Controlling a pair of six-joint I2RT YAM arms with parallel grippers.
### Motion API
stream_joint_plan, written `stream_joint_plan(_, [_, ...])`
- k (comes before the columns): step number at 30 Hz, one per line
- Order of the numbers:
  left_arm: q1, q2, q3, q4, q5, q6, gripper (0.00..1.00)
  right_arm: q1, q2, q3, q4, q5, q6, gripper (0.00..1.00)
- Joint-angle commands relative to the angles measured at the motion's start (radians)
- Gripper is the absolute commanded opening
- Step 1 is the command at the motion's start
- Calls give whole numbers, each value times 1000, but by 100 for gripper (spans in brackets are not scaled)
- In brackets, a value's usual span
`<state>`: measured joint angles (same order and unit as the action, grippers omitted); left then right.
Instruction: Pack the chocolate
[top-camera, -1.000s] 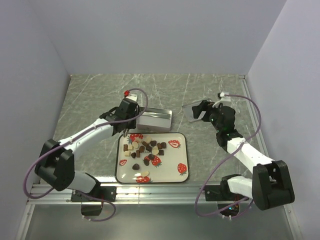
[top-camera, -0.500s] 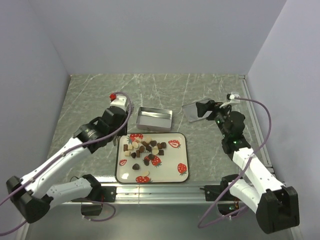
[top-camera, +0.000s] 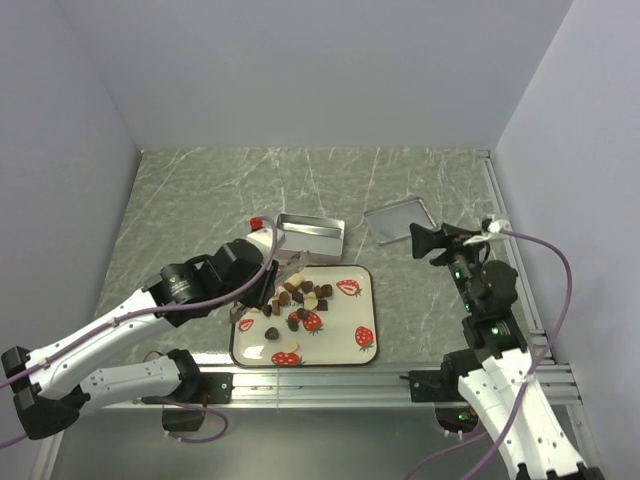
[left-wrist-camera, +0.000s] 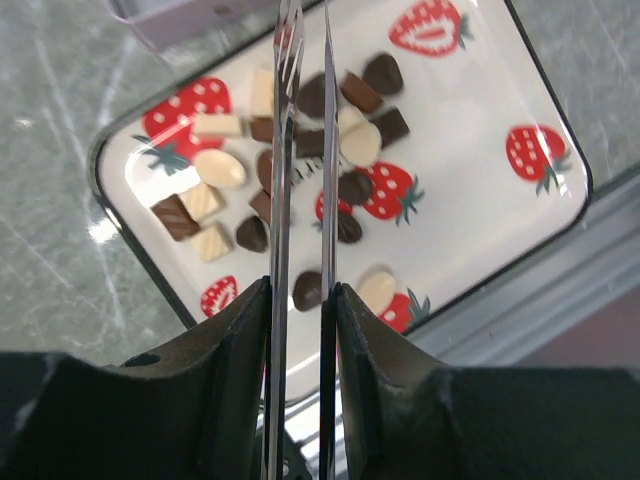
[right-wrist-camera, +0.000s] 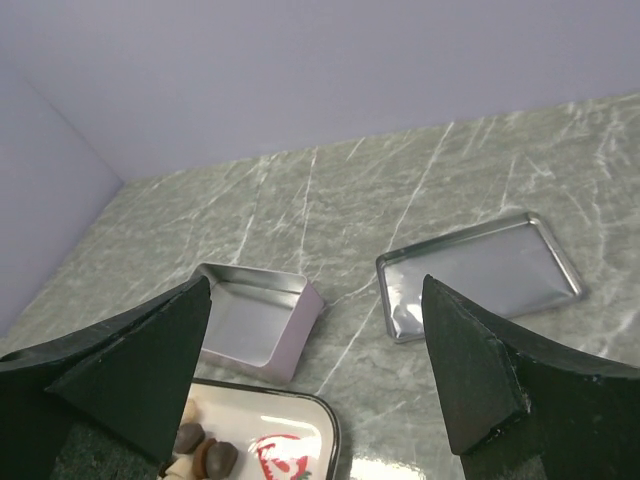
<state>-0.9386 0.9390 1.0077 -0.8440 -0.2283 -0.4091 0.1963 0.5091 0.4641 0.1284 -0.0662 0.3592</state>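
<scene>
The chocolate is a heap of small dark, light brown and cream pieces on the strawberry-print tray. In the left wrist view the chocolate lies under thin metal tweezers. My left gripper is shut on these tweezers, whose blades stand narrowly apart over the pieces. My right gripper hangs open at the right with nothing between its fingers.
An open silver tin stands just behind the tray. Its flat lid lies on the marble to the right of it. Walls close the table at the left, back and right.
My left arm has swung from beside the tin up over the tray with the tweezers. My right arm has drawn back towards the right, leaving the lid lying apart from it.
</scene>
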Motion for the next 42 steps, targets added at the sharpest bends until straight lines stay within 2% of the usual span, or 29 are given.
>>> stream_joint_plan(1, [-32,21,39,-26,73,0,37,-5,-84,1,-121,49,6,92])
stream_joint_plan(8, [-97,86,63,-79,99,-8,38,-5,-165,-25,-228,65,12,92])
stream_joint_plan(21, [-172,161,83,-145,79,-30,41,-5,-153,-31,-222,100,3,92])
stream_joint_plan(28, [-198,184,98,-113,158,-30,41,-5,-124,-28,-211,94,0,92])
stream_joint_plan(42, [-203,253,78,-86,152,-68,41,-5,-146,-31,-213,91,-2,93])
